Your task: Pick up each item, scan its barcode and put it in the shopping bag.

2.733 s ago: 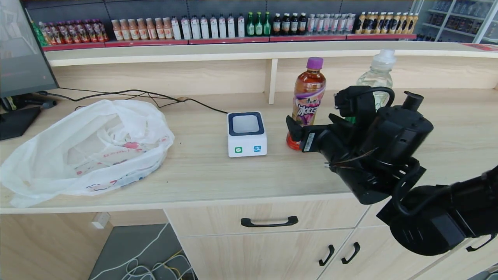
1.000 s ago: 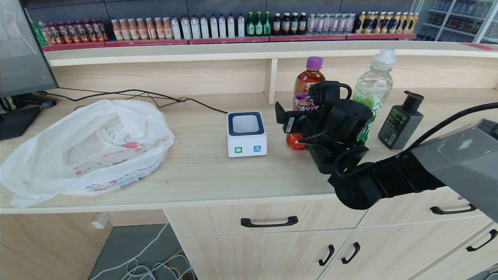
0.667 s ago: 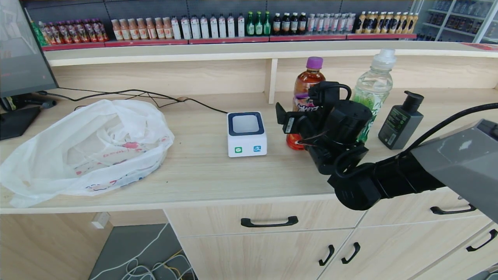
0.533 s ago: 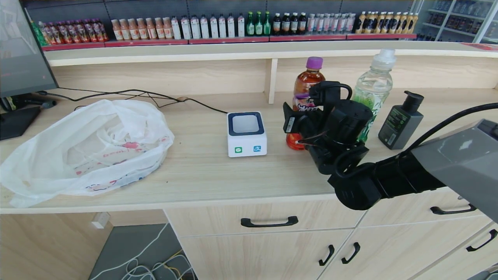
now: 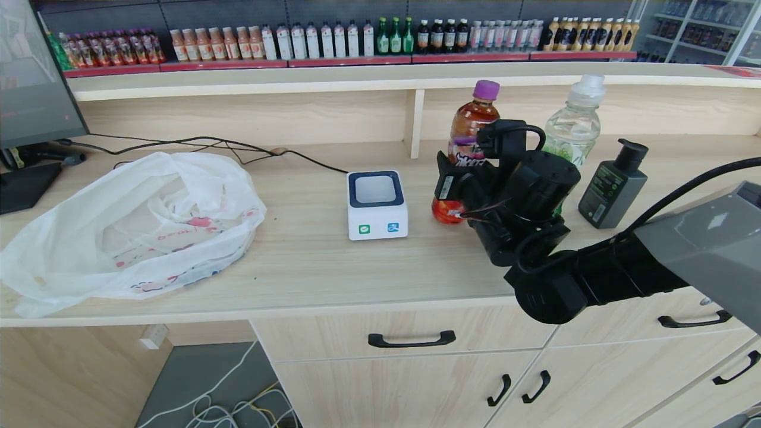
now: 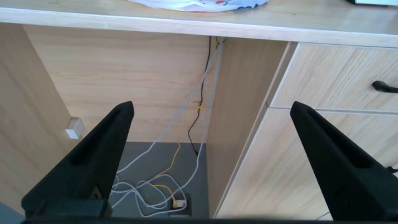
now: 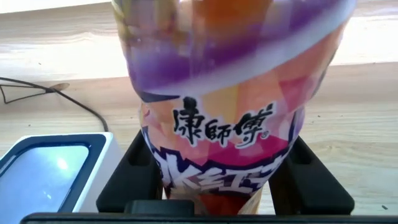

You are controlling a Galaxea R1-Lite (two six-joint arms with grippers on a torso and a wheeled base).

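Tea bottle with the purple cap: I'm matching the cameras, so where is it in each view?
Head view: tea bottle right of centre, in the right gripper.
Left wrist view: faces the cupboard under the counter.
Right wrist view: tea bottle fills the middle.
Shared landmark: the white scanner.

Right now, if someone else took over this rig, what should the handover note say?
Right gripper: shut on the amber tea bottle with purple cap, which leans slightly, just right of the white box scanner.
Left gripper: open, hanging low before the cabinets under the wooden counter.
Clear bottle with white cap and dark pump bottle stand further right; white plastic shopping bag lies open at the counter's left.
Done: first bottle gripped. Left: scan and bag it, then the other two.
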